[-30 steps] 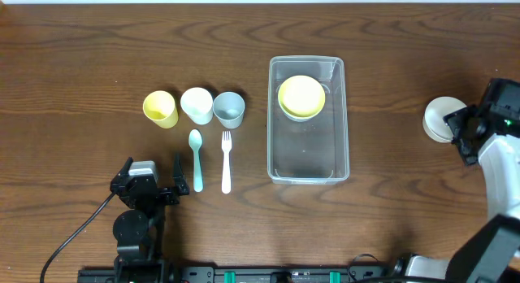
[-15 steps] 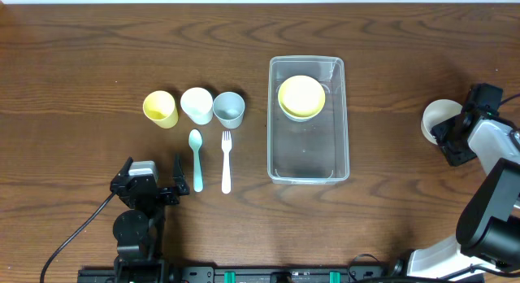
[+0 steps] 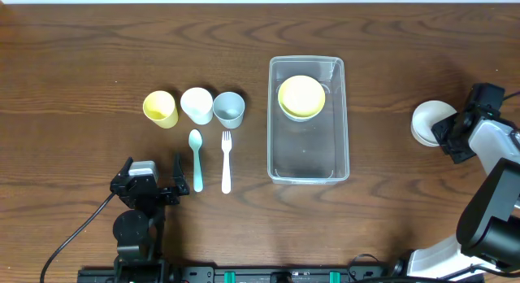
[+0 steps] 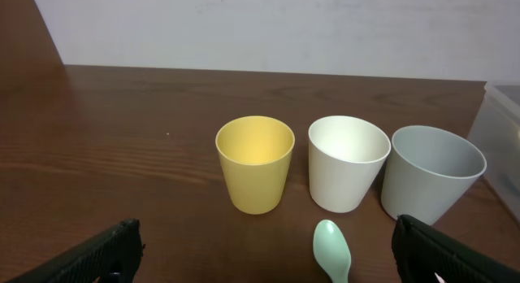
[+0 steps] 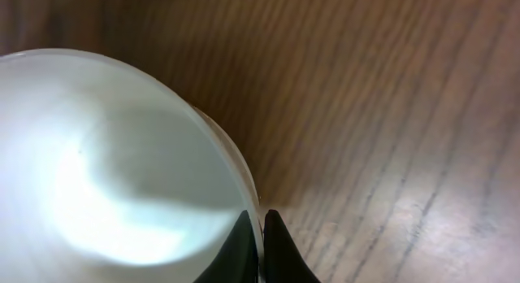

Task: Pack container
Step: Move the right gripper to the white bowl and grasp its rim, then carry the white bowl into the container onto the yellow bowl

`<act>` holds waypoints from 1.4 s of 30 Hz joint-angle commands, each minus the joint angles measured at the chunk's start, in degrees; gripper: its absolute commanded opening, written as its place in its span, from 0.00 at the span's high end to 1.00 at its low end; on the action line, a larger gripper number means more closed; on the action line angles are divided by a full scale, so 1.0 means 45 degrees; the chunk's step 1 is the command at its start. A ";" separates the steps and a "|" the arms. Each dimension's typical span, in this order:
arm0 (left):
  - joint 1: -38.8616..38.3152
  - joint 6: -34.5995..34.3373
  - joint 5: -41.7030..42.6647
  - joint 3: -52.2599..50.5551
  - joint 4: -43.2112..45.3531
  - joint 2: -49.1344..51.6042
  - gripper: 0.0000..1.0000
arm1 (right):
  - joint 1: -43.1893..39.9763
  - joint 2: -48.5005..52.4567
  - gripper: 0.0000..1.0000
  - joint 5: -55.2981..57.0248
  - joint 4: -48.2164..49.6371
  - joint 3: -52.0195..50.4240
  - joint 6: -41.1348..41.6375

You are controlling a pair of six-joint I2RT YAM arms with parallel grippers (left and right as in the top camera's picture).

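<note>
The dark brown wood-grain desk [image 3: 81, 55] carries everything. Nearest, on the left, the left gripper [image 3: 152, 173] is held up above the desk with its black fingers [image 4: 89, 254] spread wide, holding nothing. Just beyond it a mint-green plastic spoon [image 3: 196, 159] and a white plastic fork [image 3: 226, 161] lie side by side, handles toward the near edge. Behind them three plastic cups stand upright in a close row: a yellow cup [image 3: 161, 108], a white cup [image 3: 196, 105] and a grey-blue cup [image 3: 229, 109], the last one nearest the clear rectangular plastic container [image 3: 309, 157]. That container stands right of centre, long side running near to far, with a pale yellow round bowl [image 3: 301, 97] in its far half. Well to its right, the right gripper [image 3: 444, 135] has its fingers [image 5: 280, 254] pinched on the rim of a white round plastic bowl [image 3: 429, 122].
</note>
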 commanded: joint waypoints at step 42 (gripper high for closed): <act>-0.0053 -0.0049 -0.0369 -0.0219 -0.0500 -0.0083 0.02 | 0.7446 -0.4843 0.98 -0.4099 0.3075 0.0010 -0.1982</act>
